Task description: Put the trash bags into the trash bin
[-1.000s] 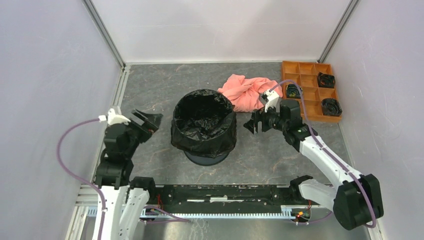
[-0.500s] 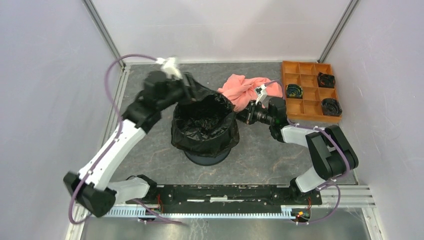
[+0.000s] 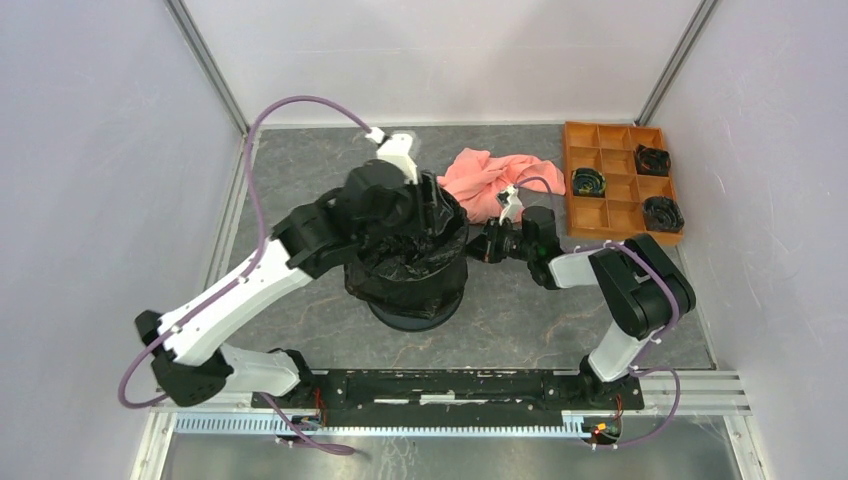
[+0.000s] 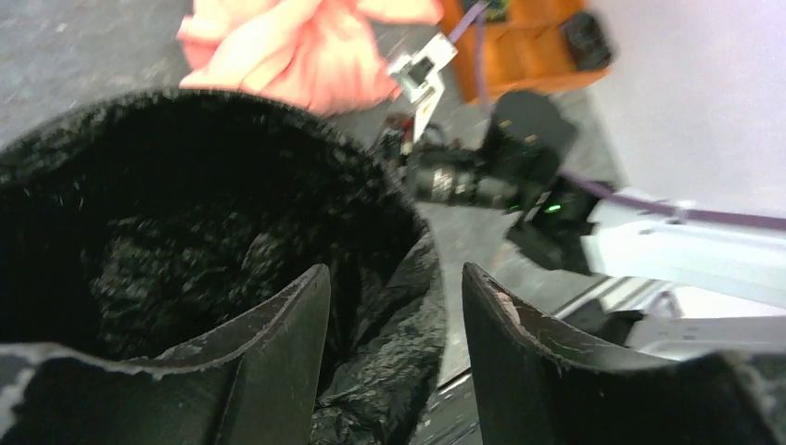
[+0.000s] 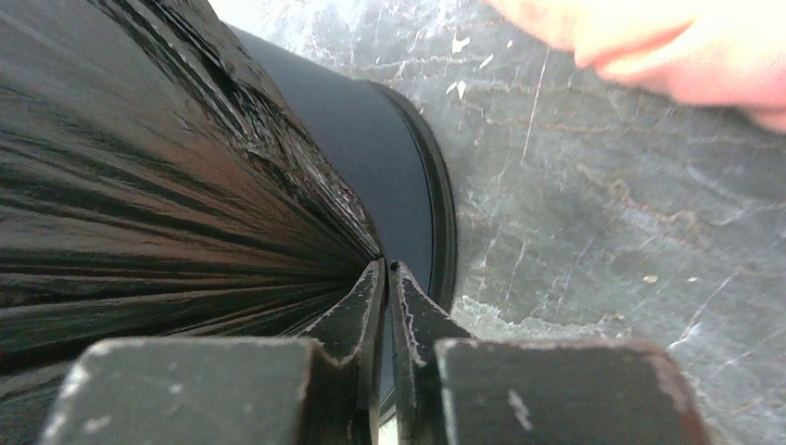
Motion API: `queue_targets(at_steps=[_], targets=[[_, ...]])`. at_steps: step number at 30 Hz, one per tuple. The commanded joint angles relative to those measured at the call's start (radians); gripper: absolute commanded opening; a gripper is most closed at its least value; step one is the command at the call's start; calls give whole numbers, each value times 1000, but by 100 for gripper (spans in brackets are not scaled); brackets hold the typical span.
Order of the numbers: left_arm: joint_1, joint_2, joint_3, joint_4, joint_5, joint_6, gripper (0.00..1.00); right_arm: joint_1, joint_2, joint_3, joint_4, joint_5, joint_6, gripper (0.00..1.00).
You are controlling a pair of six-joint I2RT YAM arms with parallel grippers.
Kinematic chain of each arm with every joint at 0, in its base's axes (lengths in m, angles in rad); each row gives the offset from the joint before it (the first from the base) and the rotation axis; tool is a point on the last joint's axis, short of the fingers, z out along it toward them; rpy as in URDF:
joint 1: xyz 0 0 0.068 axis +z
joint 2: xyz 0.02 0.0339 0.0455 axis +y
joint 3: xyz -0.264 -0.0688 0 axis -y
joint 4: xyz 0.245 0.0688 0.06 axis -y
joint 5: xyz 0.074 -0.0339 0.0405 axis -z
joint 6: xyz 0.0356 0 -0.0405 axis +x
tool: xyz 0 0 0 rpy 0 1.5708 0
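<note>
Top view, left arm: a second ago it sat folded back at 9 o'clock of the dark navy cylindrical bin (image 3: 415, 318). Now it reaches across the mouth, with the left pincer (image 3: 425, 205) over the rim near 1 o'clock.
Top view, right arm: it has come in from 3 o'clock, and the right pincer (image 3: 478, 245) now meets the bag's outer skirt.
Top view, bag: the thin glossy black plastic bag (image 3: 400, 270) lines the bin as before, mouth open and collar folded down outside.
Top view, bystanders: the crumpled salmon-pink cloth (image 3: 485, 180) and the orange compartment tray (image 3: 568, 170) lie unmoved on the grey stone-patterned worktop (image 3: 300, 180).
Left wrist view: the left pincer (image 4: 397, 273) is released, fingers apart above the bag's rim. Nothing looks pinched.
Right wrist view: the right pincer (image 5: 387, 269) has clenched. Pleats of film run into its tips beside the navy wall, so it appears to be grasping the bag.
Meaning: both arms have moved from standing off to working the bag, which is probably being seated and tidied in the bin.
</note>
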Motion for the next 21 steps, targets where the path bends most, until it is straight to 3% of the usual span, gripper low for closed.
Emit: queue_targets(at_steps=[1, 5, 8, 12, 21], targets=[[-46, 110, 77, -247, -200, -4, 61, 6, -15, -8, 29, 4, -22, 19], [-46, 110, 23, -282, -267, -2, 56, 0, -151, 10, -161, 90, -153, 48], [-46, 108, -39, -282, -305, 8, 46, -16, -251, -7, -232, 127, -189, 61], [-42, 120, -157, -139, -251, 36, 47, -18, -351, -18, -324, 165, -246, 69], [-3, 248, -396, 157, -203, 15, 42, -17, -419, -22, -493, 133, -360, 77]])
